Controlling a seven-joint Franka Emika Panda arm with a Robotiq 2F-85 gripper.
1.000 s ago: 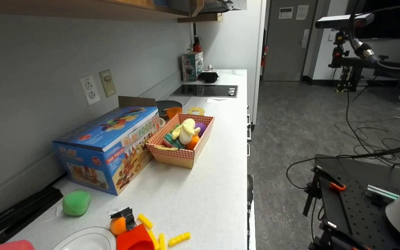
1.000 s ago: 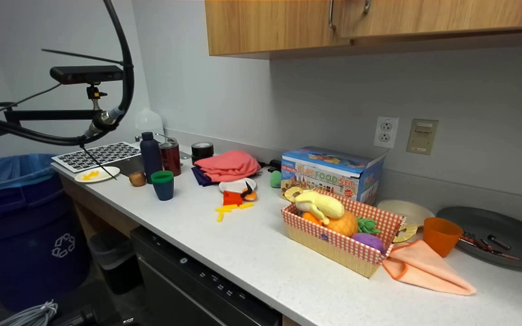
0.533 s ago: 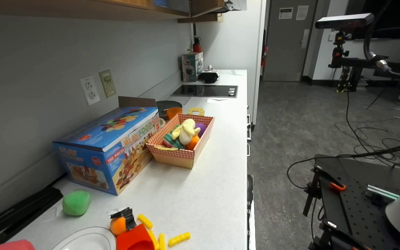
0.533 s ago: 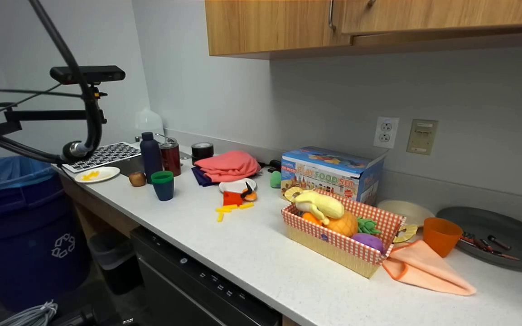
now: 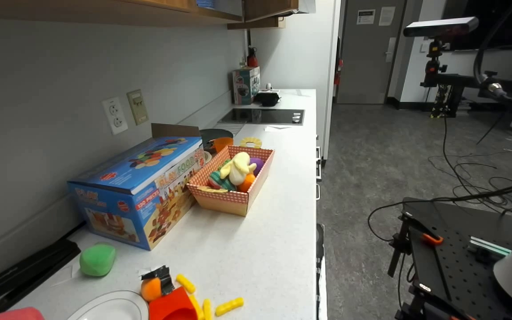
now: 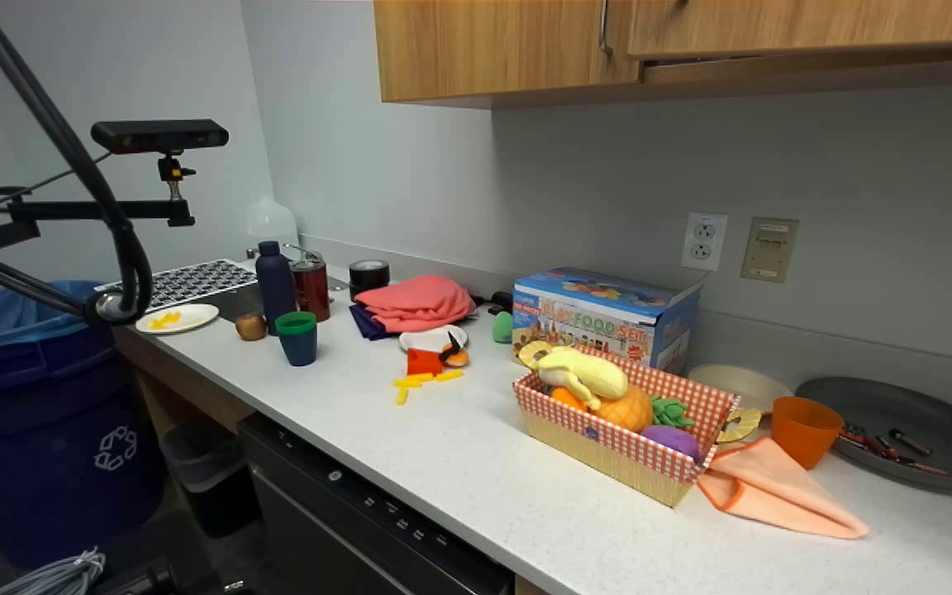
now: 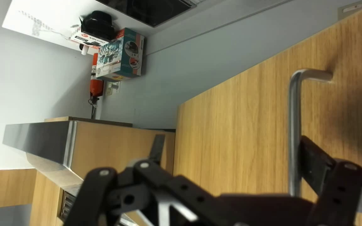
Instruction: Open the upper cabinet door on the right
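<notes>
The upper cabinet door (image 7: 237, 131) is a tan wood panel with a grey metal bar handle (image 7: 294, 125) in the wrist view. My gripper (image 7: 231, 139) is open. One finger sits at the handle, seemingly between bar and door; the other finger is far to the left, in front of the door's edge. The bar lies between the fingers, close to the right one. In an exterior view the door (image 5: 267, 9) stands swung out from the cabinet at the top; it also shows in an exterior view (image 6: 815, 26) with a gap under its edge. The gripper is out of both exterior views.
A second cabinet door (image 6: 509, 45) beside it is closed. A range hood (image 7: 39, 138) and its cabinet stand left of the door in the wrist view. Below, the counter (image 6: 443, 446) holds a food-set box (image 6: 600, 314) and a basket (image 6: 608, 463). Arm cables (image 6: 54, 140) hang at the left.
The upper cabinet door has swung further outward in both exterior views, showing more of its panel and a gap at its lower edge. The arm's cables have shifted away from the cabinets.
</notes>
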